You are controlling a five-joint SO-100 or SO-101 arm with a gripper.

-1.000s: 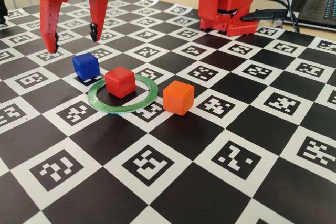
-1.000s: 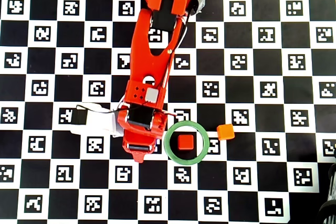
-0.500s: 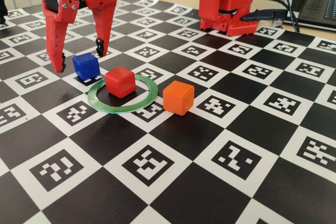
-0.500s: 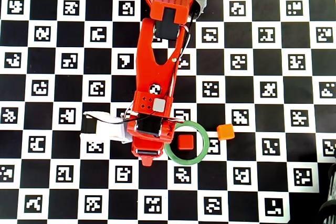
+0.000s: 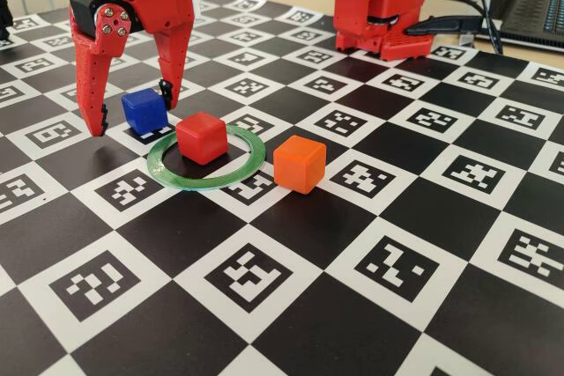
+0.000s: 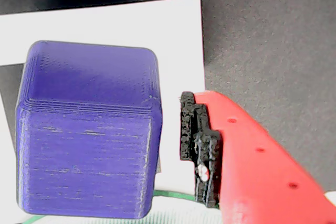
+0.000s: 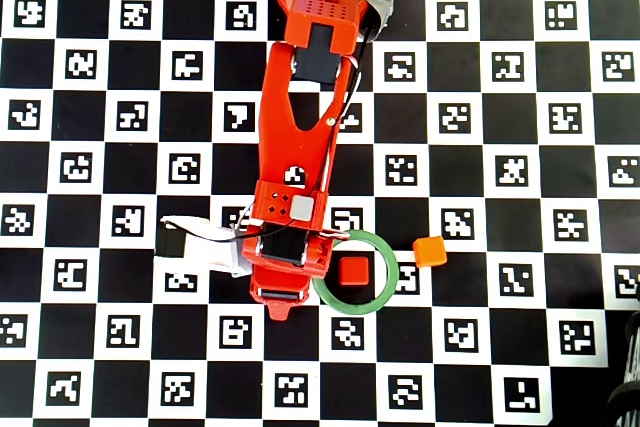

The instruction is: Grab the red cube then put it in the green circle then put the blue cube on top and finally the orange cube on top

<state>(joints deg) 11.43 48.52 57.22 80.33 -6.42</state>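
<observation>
Two red fingers of the gripper point(image 5: 128, 110) hang down spread wide, one on each side of the blue cube point(image 5: 144, 111). They are spread so the cube can fit in the gap. In the fixed view one finger tip sits low by the bench to the left of the cube, and the other tip point(image 5: 166, 90) is just past its far right corner. Neither one seems to press on the cube yet. In the wrist view a thin gap shows between the blue cube point(image 6: 86, 129) and the black pad point(image 6: 199, 148) on the finger. The other finger is out of that view.

The blue cube sits flat on the bench point(image 5: 370, 305), just to the far left of the green circle point(image 5: 248, 163). It is near the ring, so the lift over should be short.

The red cube point(image 5: 202, 137) already sits inside the green circle, a bit toward the left side of it in the fixed view. That step looks done. Its flat top is bare, ready for the blue cube to go on it.

The orange cube point(image 5: 299, 164) waits on the bench just to the right of the ring, outside it. It goes on last.

From above, the arm point(image 7: 300, 127) hides the blue cube. The red cube point(image 7: 352, 270) and orange cube point(image 7: 430, 251) show clearly there.

The next job is likely to close on the blue cube. The red cube is very close, so the right finger could bump it.
</observation>
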